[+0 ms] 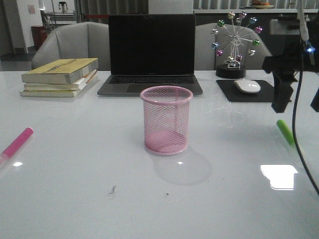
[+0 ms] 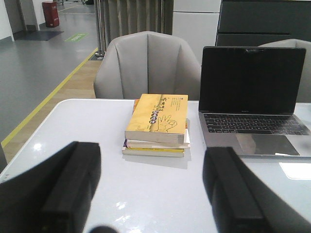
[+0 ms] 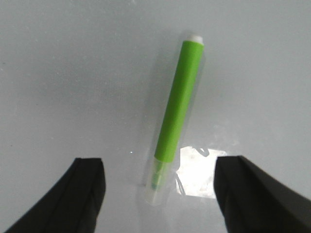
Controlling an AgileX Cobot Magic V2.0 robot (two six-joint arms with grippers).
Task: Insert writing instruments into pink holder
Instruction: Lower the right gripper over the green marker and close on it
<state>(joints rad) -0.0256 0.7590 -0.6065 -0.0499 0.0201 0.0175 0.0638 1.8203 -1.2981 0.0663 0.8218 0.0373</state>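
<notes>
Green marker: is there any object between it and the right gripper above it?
Nothing visible. The green marker lies alone on the bare table, and the right gripper is open over it with no object in between.

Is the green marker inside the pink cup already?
No, the green marker lies flat on the table below the open right claw, and the pink cup is empty.
</notes>
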